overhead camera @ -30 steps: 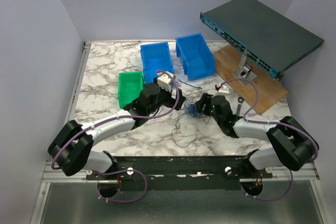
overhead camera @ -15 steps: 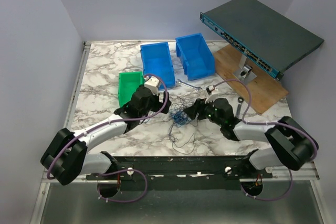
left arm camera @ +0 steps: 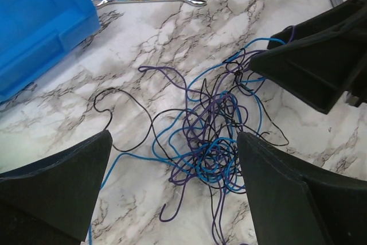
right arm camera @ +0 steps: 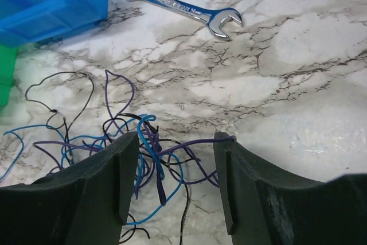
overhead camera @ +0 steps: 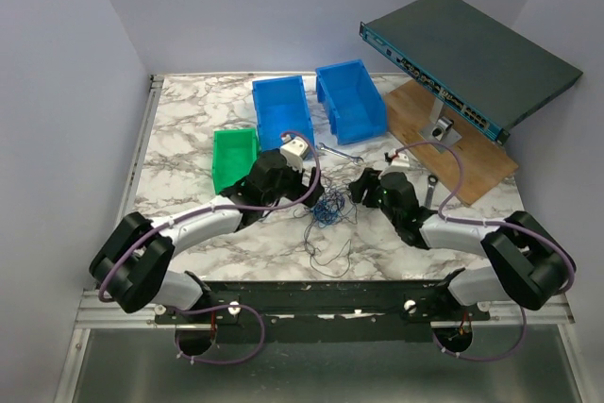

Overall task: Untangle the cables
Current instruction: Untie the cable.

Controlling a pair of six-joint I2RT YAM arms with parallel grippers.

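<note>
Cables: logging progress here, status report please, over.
Left gripper open, facing the cables. Right gripper open, strands between its fingers. All one knot. Wrench lies apart, beyond.

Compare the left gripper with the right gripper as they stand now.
The left gripper is spread wide; the right gripper shows a narrower gap. The left gripper straddles the main knot of the cables; the right gripper has only a few edge strands inside its jaws. Both are open, facing each other across the tangle.
</note>
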